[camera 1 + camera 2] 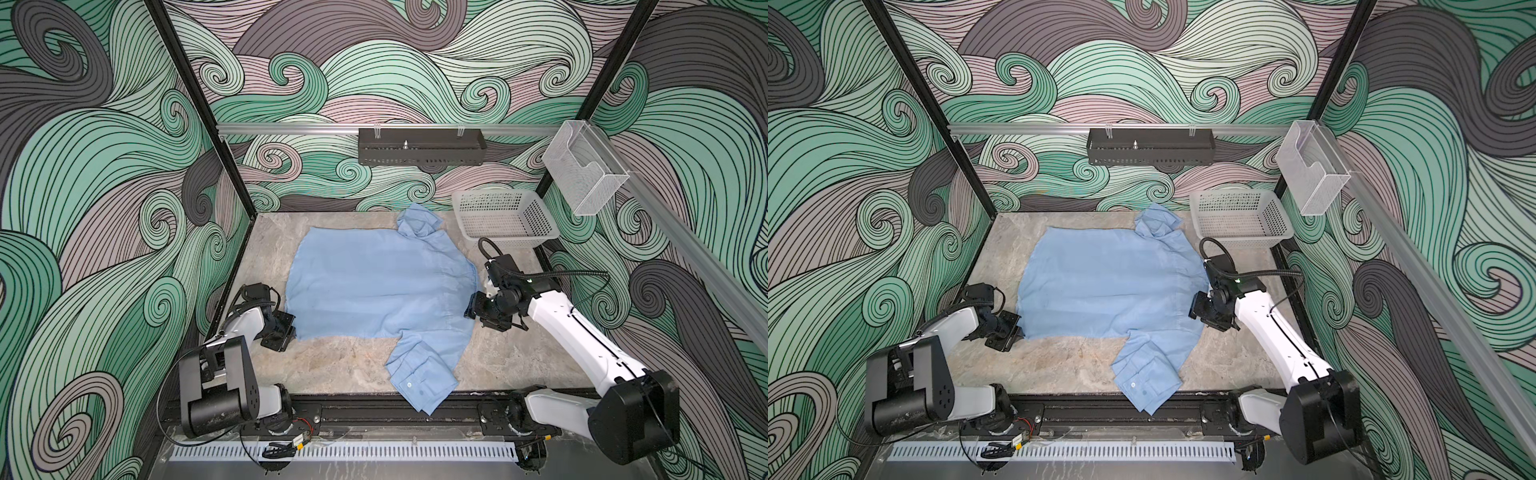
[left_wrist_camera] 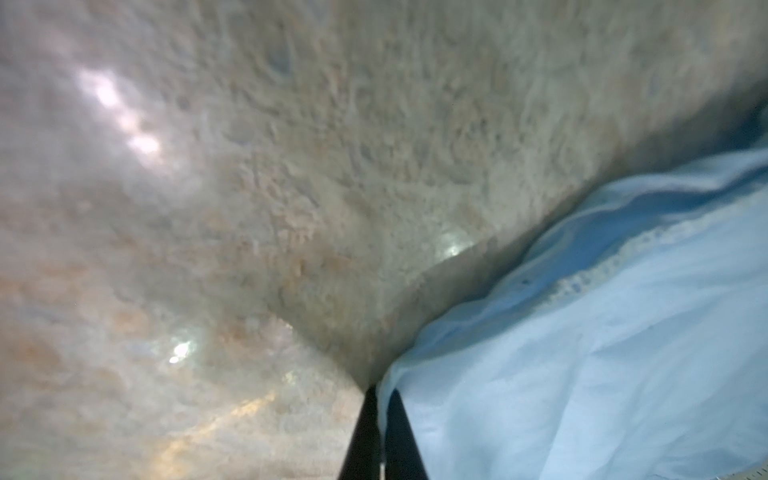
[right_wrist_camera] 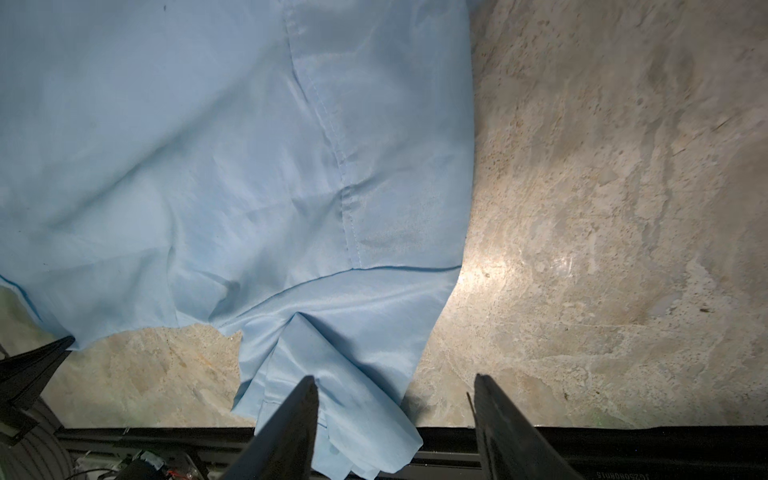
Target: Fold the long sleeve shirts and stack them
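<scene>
While the light blue shirt [image 1: 374, 286] lay flat on the worktop [image 1: 340, 365] (long axis left to right), the left gripper [image 1: 289, 329] was clamped on its hem corner; the right gripper [image 1: 471, 309], jaws apart, hovered opposite.

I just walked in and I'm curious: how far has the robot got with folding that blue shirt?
Early days. Done: the shirt lies spread fairly flat on the table, with no fold made yet. In hand: the left claw is shut on one corner, and the right claw is open at the opposite edge. Left: tucking in the sleeve that hangs over the front edge, folding the body, stacking.
</scene>
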Robot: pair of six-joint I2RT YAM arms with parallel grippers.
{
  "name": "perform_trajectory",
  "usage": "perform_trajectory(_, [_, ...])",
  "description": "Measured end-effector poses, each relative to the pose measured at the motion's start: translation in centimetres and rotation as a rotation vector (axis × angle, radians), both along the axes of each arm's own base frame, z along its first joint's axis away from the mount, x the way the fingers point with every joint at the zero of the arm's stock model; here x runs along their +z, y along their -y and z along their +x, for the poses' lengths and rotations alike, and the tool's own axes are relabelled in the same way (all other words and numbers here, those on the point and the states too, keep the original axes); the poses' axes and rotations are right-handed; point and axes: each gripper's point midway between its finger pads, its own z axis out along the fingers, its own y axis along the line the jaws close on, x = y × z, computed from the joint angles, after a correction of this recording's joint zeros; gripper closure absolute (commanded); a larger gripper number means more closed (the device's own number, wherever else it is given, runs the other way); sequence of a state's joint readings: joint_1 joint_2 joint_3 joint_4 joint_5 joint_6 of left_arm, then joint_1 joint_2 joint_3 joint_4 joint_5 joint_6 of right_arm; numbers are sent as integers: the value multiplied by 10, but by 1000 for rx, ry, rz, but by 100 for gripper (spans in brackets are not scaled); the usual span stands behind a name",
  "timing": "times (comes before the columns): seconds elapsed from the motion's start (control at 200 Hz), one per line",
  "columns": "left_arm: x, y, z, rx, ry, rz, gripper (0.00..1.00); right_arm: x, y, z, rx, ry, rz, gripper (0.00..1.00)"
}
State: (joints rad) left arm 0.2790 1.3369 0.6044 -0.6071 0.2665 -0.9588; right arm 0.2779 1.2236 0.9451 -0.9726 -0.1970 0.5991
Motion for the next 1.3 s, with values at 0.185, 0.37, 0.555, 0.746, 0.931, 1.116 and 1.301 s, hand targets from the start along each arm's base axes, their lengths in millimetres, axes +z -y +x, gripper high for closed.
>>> perform_trajectory(0.185, [17, 2, 2, -31, 64, 7, 100, -23, -10, -32, -9, -109, 56, 37])
perform_trajectory(0.37, [27, 7, -1, -65, 97, 3, 100, -47, -20, -68, -14, -216, 70, 36])
perform_trajectory(0.555, [26, 9, -3, -83, 90, -7, 100, -62, -30, -78, -15, -261, 60, 36])
perform_trajectory(0.746, [26, 11, -4, -93, 88, -16, 100, -79, -40, -72, -36, -275, 56, 41])
perform_trajectory(0.931, [26, 12, -5, -100, 82, -21, 100, -102, -44, -72, -61, -316, 37, 51])
perform_trajectory(1.116, [33, 10, 0, -108, 98, -14, 100, -105, -49, -64, -83, -302, 52, 87])
perform_trajectory(1.301, [38, 10, 0, -125, 100, -10, 100, -105, -51, -59, -79, -280, 61, 100])
